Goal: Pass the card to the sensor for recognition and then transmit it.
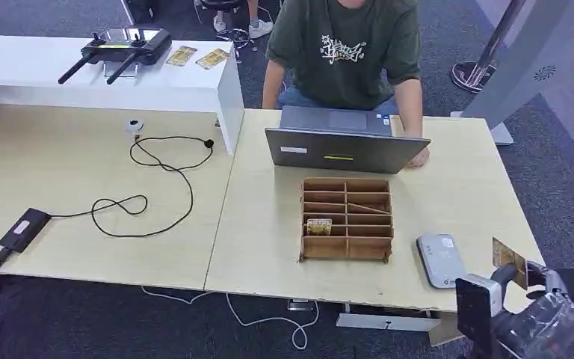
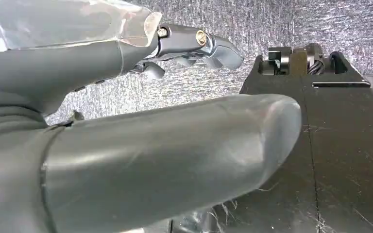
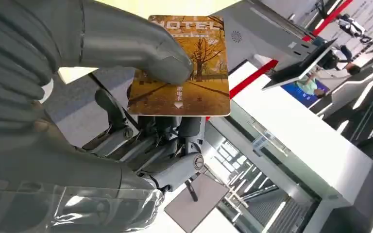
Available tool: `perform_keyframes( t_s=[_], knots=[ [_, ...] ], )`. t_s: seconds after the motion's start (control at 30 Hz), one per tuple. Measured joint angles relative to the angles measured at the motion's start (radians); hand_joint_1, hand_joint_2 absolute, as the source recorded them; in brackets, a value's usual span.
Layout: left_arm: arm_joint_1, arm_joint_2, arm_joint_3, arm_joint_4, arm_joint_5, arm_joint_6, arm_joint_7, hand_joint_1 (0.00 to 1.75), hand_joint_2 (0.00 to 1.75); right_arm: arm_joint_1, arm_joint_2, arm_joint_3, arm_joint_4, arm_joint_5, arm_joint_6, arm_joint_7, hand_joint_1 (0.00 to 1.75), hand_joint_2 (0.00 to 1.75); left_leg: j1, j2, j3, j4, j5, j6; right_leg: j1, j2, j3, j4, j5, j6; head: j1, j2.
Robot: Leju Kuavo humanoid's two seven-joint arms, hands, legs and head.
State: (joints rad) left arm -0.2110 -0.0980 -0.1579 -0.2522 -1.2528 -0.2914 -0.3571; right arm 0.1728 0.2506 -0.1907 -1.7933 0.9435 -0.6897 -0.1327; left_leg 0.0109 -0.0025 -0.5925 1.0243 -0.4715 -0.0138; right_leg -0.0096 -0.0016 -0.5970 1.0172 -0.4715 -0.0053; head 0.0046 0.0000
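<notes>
My right hand [image 1: 527,277] holds a yellow-orange hotel card [image 1: 508,259] at the table's near right corner, just right of the grey card sensor [image 1: 440,259]. In the right wrist view the thumb [image 3: 141,43] presses the card [image 3: 194,73] against the darker fingers behind it. The card stands on edge above the table. A second card [image 1: 319,226] lies in a slot of the wooden divided box [image 1: 347,218]. My left hand [image 2: 126,145] hangs over grey carpet, holding nothing, its thumb out and its fingers [image 2: 199,46] loosely bent.
A person in a green shirt [image 1: 344,45] sits behind an open grey laptop [image 1: 344,146] across the table. Two more cards [image 1: 198,57] and a black controller [image 1: 123,46] lie on the white shelf. A black cable [image 1: 157,187] and adapter [image 1: 22,228] lie at left.
</notes>
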Motion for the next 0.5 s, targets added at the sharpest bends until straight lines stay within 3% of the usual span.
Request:
perform_keyframes(
  t_s=[0.17,0.5],
  knots=[
    [0.0,0.0,0.0,0.0,-0.003,0.0,0.0,0.0,0.0,0.008,0.007,-0.041,-0.013,-0.044,0.0,-0.051,1.52,1.75,0.0,0.0,0.0,0.0,0.0,0.0,0.0,0.0,0.0,0.0,0.0,0.0,0.0,0.0],
    [0.0,-0.001,0.0,0.0,-0.01,0.001,0.0,0.0,0.0,0.017,0.012,-0.081,-0.031,-0.074,0.0,-0.069,1.54,1.75,0.0,0.0,0.0,0.0,0.0,0.0,0.0,0.0,0.0,0.0,0.0,0.0,0.0,0.0]
  ],
)
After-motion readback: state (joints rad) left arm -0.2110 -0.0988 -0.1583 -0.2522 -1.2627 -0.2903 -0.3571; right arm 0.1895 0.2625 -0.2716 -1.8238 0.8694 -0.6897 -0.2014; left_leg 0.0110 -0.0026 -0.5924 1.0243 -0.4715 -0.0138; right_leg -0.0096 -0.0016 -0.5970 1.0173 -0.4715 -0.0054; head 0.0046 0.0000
